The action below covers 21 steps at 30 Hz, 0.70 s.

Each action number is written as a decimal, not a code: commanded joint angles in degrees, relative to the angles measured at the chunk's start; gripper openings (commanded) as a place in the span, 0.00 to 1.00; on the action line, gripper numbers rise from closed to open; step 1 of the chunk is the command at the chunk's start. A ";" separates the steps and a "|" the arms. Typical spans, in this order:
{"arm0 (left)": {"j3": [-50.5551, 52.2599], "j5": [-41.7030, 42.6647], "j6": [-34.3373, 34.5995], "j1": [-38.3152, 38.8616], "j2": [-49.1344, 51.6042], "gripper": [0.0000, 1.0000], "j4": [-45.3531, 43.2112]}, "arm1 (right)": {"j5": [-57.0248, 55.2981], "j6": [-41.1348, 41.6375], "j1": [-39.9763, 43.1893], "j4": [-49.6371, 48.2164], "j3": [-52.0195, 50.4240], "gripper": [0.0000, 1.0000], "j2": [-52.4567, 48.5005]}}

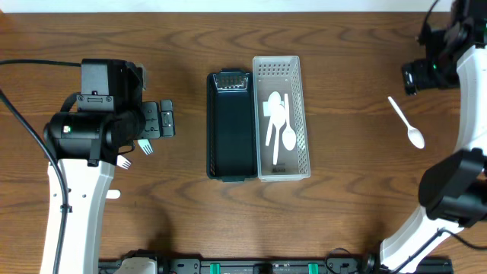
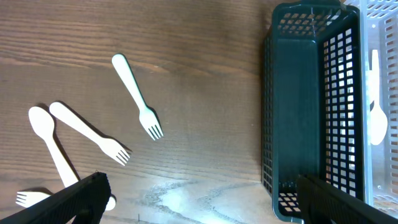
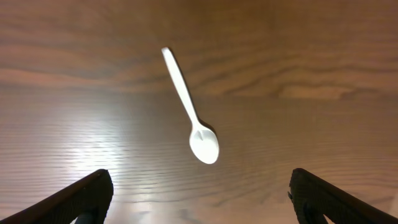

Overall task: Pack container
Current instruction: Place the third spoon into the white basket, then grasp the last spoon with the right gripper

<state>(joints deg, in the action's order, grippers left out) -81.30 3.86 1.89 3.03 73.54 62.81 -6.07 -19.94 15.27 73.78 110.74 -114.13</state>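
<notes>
A dark green basket (image 1: pixel 215 125) stands empty at the table's middle, with a white basket (image 1: pixel 301 114) right beside it holding several white spoons (image 1: pixel 278 122). My left gripper (image 1: pixel 161 120) is open and empty, left of the dark basket. In the left wrist view its fingers (image 2: pixel 199 208) straddle bare wood, with white forks (image 2: pixel 138 98) lying to their left and the dark basket (image 2: pixel 267 112) at right. My right gripper (image 1: pixel 411 78) is open and empty at the far right. A lone white spoon (image 1: pixel 407 123) lies near it, and shows ahead of the fingers (image 3: pixel 199 205) in the right wrist view (image 3: pixel 189 112).
Two fork heads (image 1: pixel 144 147) peek from under the left arm in the overhead view. The white basket's edge (image 2: pixel 379 37) shows in the left wrist view. The right arm's base (image 1: pixel 449 190) stands at the bottom edge, right of centre.
</notes>
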 commanded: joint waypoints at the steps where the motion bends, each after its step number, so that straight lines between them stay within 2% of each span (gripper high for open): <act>1: -0.13 -0.70 0.28 -0.24 0.20 0.98 0.17 | 1.16 -4.39 1.86 -0.85 -2.27 0.90 -3.96; 5: -0.13 -0.70 0.28 -0.24 0.20 0.98 0.17 | 1.16 -4.35 2.91 -3.19 -3.91 0.79 -8.68; 9: -0.13 -0.70 0.28 -0.24 0.20 0.98 0.13 | 1.18 -4.35 2.86 -4.02 -4.09 0.78 -13.64; 13: -0.13 -0.70 0.28 -0.24 0.20 0.98 0.11 | 1.16 -4.35 2.91 -4.15 -4.11 0.72 -17.53; 21: -0.13 -0.70 0.28 -0.24 0.20 0.98 0.09 | 1.25 -4.09 2.93 -5.46 -4.33 0.66 -21.31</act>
<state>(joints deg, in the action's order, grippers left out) -81.30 3.86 1.89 3.03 73.54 62.78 -4.95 -23.68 17.93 68.99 106.74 -134.28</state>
